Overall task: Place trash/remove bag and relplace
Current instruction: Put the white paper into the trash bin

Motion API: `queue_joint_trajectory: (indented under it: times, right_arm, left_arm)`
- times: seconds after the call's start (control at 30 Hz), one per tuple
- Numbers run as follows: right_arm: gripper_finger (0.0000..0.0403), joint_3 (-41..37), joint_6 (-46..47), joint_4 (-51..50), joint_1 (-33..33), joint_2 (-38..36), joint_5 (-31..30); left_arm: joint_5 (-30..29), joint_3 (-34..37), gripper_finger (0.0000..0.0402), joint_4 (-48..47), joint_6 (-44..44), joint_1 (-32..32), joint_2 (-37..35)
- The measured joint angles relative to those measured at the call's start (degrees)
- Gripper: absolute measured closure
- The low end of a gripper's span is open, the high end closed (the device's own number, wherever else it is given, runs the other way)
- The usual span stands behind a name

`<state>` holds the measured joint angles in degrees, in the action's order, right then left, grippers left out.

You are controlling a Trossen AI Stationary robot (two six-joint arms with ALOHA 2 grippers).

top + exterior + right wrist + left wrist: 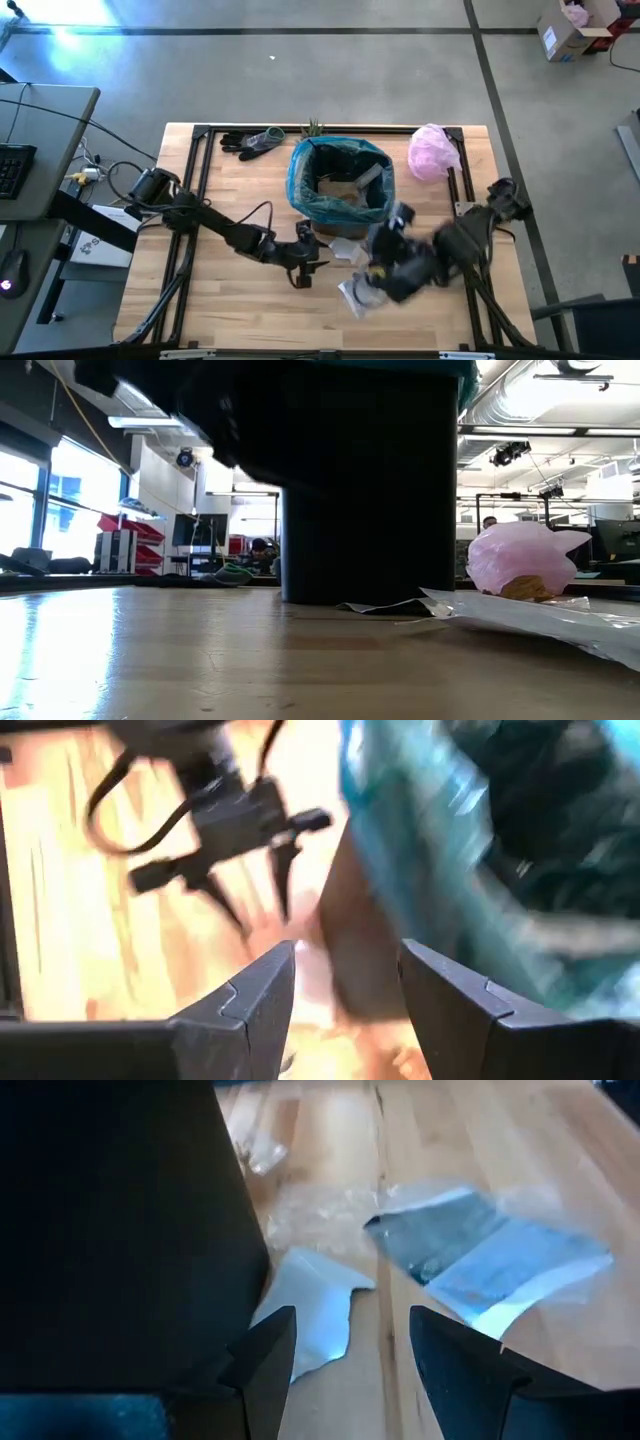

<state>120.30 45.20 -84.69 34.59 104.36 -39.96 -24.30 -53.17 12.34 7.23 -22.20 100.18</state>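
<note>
The left hand (303,262) hovered above the surface (200,300) at about seven o'clock from the bin (340,180), its fingers (268,1352) apart with nothing between them, aimed at a white scrap (310,1315) and a silvery wrapper (490,1260) lying just beside the bin's base. The teal bag (300,185) lined the bin, with trash (345,190) inside it. The right hand (385,250) hovered at five o'clock from the bin, its fingers (250,995) apart and empty, above clear wrappers (358,292) on the wood. A pink bag (432,152) lay at two o'clock, gloves (250,141) at ten.
</note>
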Motion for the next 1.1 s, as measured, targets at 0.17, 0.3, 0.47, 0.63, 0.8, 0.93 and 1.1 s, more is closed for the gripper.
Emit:
queue_joint_trajectory:
  times: [0.17,0.3,0.47,0.63,0.8,0.93,1.1]
  right_arm:
    - [0.0243,-15.6,17.2,2.0,6.8,0.0,-3.4]
    - [0.0258,-32.3,24.0,13.5,9.2,0.1,-3.7]
    - [0.0264,-49.0,5.7,35.3,8.4,0.1,-3.3]
    - [0.0265,-55.3,-3.4,36.6,4.6,0.1,-4.6]
    - [0.0265,-58.0,-17.3,45.2,0.2,0.0,-1.1]
    - [0.0265,-61.2,-28.1,58.0,-1.9,0.0,5.1]
    - [0.0265,-62.3,-34.0,60.8,-3.2,0.1,5.3]
  left_arm:
    - [2.5,0.0,0.022,0.2,0.0,2.1,3.7]
    - [2.8,0.0,0.022,1.2,1.8,3.4,6.4]
    - [-3.1,0.0,0.0219,-0.4,4.8,4.8,7.2]
    - [-0.9,-0.1,0.022,-1.7,7.4,6.9,7.5]
    - [3.5,-0.1,0.022,-1.6,9.3,8.6,8.8]
    - [5.9,-0.1,0.0219,-1.5,9.6,9.0,9.8]
    - [7.3,-0.1,0.022,-0.6,10.3,9.1,11.7]
